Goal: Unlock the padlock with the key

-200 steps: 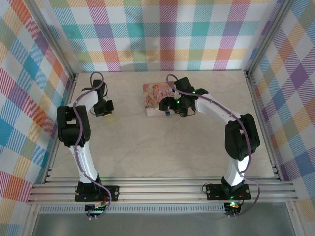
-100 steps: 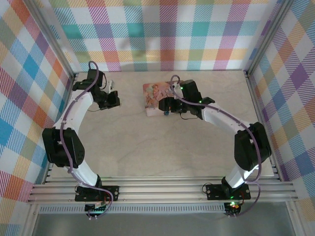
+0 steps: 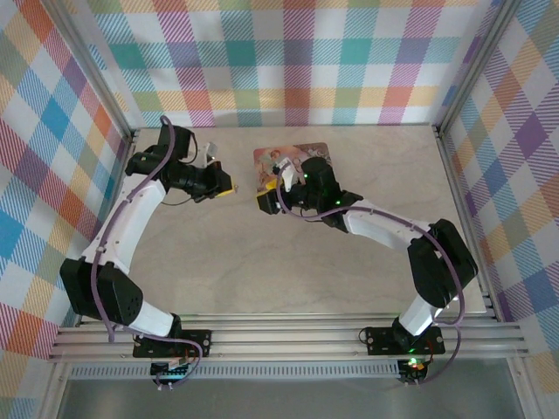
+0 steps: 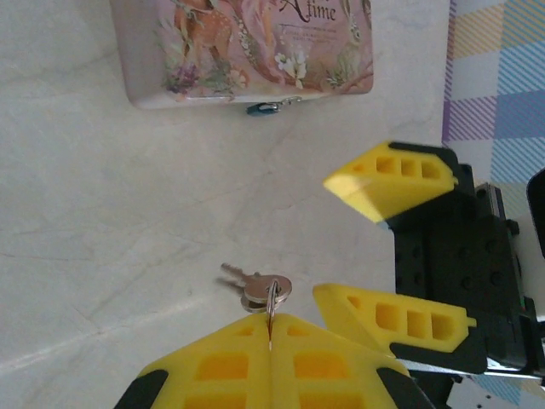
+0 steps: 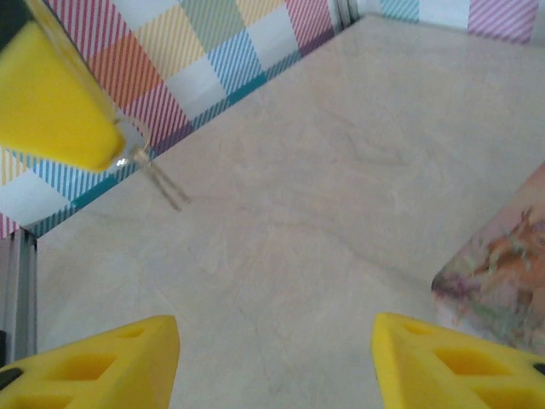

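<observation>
Marbled table (image 3: 288, 262), plaid walls (image 3: 306, 61); left jaws pinch key (image 4: 260, 290), right jaws wide apart

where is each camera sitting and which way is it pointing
Top external: above and behind the bases, looking down at the table; left arm and right arm show.
Left wrist: on the left arm, raised, facing the pink tin and padlock; left gripper at the bottom, shut on the key.
Right wrist: on the right arm, facing the plaid wall; right gripper open at the bottom.
Shared: both wrist views show the tin and the other gripper's yellow fingers.
</observation>
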